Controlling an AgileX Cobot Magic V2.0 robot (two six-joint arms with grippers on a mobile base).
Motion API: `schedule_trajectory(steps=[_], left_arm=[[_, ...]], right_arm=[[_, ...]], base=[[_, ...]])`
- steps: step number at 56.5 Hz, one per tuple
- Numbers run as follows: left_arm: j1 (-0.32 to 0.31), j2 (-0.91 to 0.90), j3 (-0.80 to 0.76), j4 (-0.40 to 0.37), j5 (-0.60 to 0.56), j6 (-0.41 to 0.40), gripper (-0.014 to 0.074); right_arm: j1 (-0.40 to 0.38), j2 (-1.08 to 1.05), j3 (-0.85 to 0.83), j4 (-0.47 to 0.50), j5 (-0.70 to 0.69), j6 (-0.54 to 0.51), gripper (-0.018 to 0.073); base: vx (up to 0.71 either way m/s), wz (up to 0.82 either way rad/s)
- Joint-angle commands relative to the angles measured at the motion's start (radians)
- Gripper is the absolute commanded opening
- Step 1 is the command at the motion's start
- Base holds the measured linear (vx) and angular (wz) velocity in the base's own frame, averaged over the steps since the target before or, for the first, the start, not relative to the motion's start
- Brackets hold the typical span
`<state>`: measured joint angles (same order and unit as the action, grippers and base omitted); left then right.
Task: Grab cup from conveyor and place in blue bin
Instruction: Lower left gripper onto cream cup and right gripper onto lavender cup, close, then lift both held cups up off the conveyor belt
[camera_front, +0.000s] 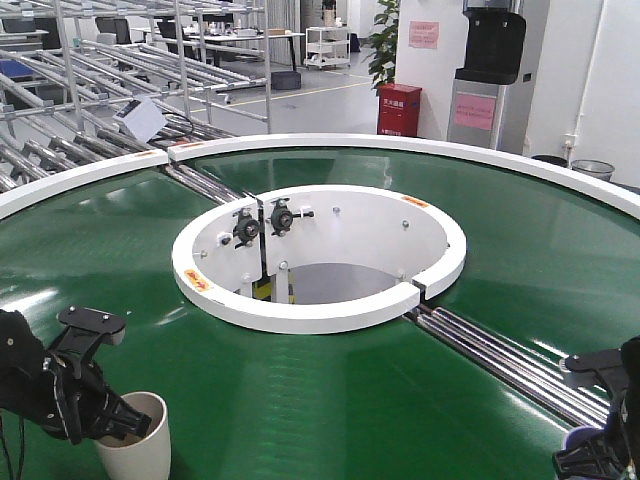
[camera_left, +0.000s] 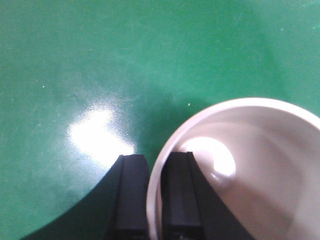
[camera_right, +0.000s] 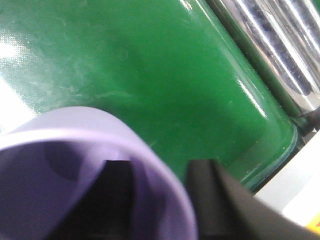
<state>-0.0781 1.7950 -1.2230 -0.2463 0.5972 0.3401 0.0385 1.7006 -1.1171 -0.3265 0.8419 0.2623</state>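
Item: white cup (camera_front: 140, 445), upright at the near-left of the conveyor (camera_front: 330, 390). We log the left gripper (camera_left: 155, 200) clenched on its rim, one finger inside. Right gripper (camera_right: 160, 200) — open around the wall of a lilac cup (camera_right: 60, 150).

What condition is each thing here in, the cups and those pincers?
white cup: upright, empty, held by its wall.
left pincer: shut on white cup's wall, one finger inside.
purple cup: not yet held.
right pincer: open around purple cup's wall.
conveyor: motion cannot be told.
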Motion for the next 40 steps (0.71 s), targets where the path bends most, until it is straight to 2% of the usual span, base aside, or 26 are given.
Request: schedule_trajectory(steps=[1,8,14,22,30,40], left_arm=[[-0.002,-0.046,-0.026,0.0,-0.049,0.004,-0.0008],[-0.002,-0.046,-0.026,0.0,-0.052,0.003,-0.0008],[-0.002,-0.047,-0.026,-0.004,-0.048,-0.003,-0.0008],[-0.002,-0.07,-0.026,-0.051,-0.046,-0.002,-0.0008],[-0.003,-0.131,-0.026,-0.054,-0.047,0.0,-0.0008],[-0.003,-0.272,-0.017,-0.097,-0.027,0.001,-0.0006]], right_arm=[[-0.004,-0.058,-0.032,-0.025,-0.03,0.002,0.0107],[-0.004,-0.082,-0.032,-0.025,-0.058,0.002,-0.0016],[-0.003,-0.13,-0.032,-0.005,-0.098,0.002,-0.0015],[-0.003,-0.223,-0.032,0.064,-0.185,0.001,-0.0013],[-0.003,-0.321,-0.032,0.137,-0.232,-0.012,-0.0012],[-0.003,-0.425,-0.032,0.274,-0.273,-0.095,-0.0012]], base=[[0.0,0.0],[0.0,0.0],[0.0,0.0],[0.0,0.0],[0.0,0.0],[0.0,0.0]])
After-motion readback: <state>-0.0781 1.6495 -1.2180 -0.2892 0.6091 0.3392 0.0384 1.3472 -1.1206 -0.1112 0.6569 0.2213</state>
